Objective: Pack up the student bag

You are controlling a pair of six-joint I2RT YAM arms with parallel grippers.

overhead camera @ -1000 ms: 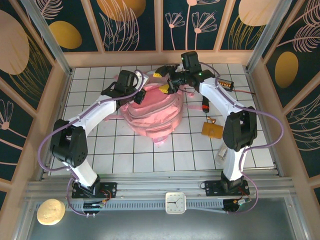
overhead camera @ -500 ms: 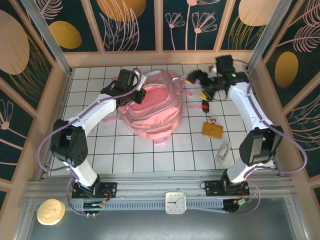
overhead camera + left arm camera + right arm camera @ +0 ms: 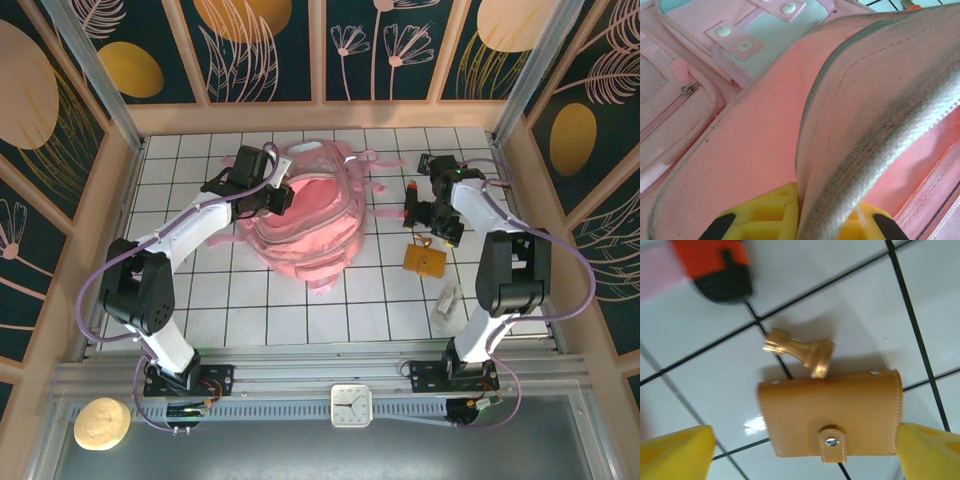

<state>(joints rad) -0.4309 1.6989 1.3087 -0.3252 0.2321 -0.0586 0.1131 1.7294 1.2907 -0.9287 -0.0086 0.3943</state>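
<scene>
Now that the right jaws have swung away from the bag, they hang wide open above the tan pouch, low in the wrist view, with a small brass piece at its upper edge. The left jaws stay pinched on the rim of the student bag, which lies upper centre on the tabletop. The pouch looks to be the next item to pack.

The student bag, soft pink fabric, lies slumped mid-rear on the tiled tabletop, main opening gaping, straps trailing to the right.
</scene>
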